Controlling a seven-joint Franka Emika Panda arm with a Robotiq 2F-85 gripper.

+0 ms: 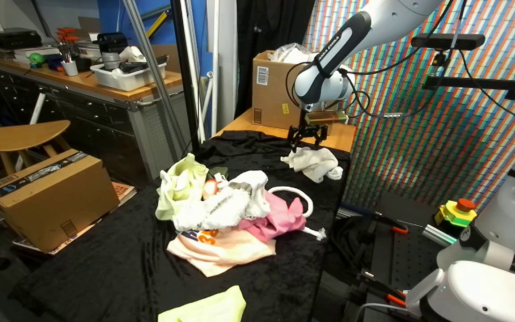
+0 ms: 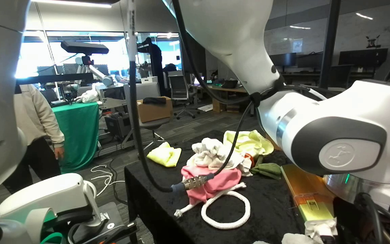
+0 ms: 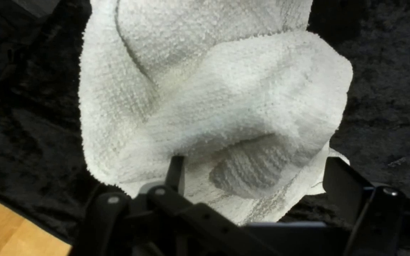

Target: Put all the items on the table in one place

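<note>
Black two-finger gripper (image 3: 255,161), spread wide, stands over crumpled white terry cloth (image 3: 219,81); contact unclear. Cloth lies on black velvety cover (image 1: 284,279), away from multicoloured fabric heap (image 1: 217,208). Spread presumably allows pinching a fold, then carrying heapward.

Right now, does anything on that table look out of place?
A white cloth by the open pincer and a yellow cloth at the opposite end lie apart from the heap, odd if everything belongs together.
</note>
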